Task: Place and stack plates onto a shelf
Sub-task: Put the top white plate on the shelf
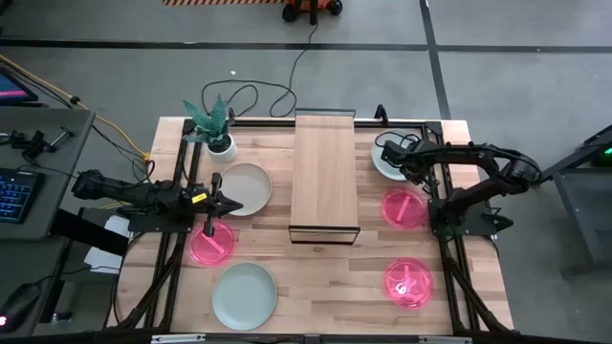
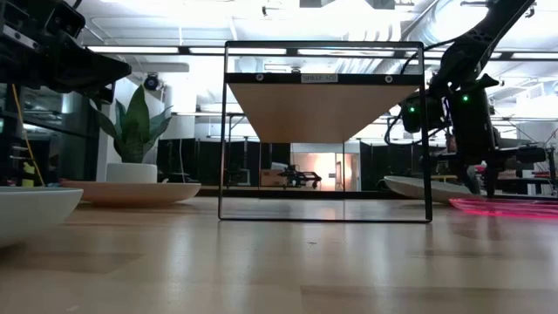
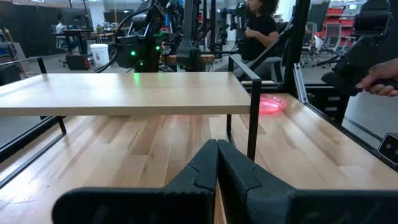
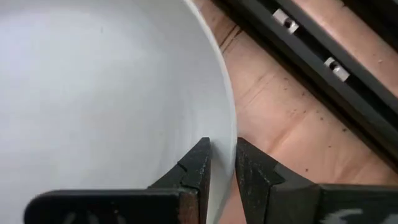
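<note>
Mint plate (image 4: 99, 93): stiff, light, likely slippery; right gripper (image 4: 222, 163) fingers nearly closed astride rim. Left gripper (image 3: 217, 163) fingers closed, empty.

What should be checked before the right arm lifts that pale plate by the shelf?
1. Right gripper straddling the pale plate rim: ok, one finger on each side.
2. Grip closed on the rim: cannot tell; a narrow gap shows.
3. Shelf top free for a plate: ok, nothing on it.
4. Left gripper out of the way: ok, shut, on the far side of the shelf.
5. Pink plate clear of the lift path: cannot tell; it lies close by.
</note>
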Robot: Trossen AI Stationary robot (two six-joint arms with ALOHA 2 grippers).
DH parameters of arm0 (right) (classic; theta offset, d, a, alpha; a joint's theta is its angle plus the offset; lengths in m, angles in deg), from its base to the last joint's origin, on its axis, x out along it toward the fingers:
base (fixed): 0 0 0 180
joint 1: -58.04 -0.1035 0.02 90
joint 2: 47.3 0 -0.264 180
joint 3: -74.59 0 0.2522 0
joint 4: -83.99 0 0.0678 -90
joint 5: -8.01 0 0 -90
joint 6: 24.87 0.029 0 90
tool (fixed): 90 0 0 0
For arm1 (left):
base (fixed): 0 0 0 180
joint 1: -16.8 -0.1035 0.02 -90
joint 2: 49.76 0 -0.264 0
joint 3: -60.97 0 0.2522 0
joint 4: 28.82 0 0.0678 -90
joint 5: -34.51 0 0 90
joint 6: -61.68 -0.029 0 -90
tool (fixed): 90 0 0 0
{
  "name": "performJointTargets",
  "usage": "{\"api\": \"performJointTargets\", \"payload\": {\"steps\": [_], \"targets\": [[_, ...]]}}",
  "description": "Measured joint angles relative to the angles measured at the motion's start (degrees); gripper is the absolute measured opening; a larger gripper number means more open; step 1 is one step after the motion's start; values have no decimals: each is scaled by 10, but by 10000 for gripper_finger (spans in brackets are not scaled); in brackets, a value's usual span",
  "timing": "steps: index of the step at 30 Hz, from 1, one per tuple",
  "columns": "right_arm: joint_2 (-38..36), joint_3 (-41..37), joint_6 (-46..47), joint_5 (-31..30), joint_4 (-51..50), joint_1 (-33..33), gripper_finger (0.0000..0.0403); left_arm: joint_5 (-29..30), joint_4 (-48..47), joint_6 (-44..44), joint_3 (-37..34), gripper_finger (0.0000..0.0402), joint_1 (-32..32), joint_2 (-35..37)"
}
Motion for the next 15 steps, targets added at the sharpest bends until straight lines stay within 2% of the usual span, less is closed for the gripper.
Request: {"api": "performJointTargets", "payload": {"steps": [15], "targets": [[0, 7, -110, 15, 0, 0, 53, 0, 0, 0, 0, 1, 0, 0]]}}
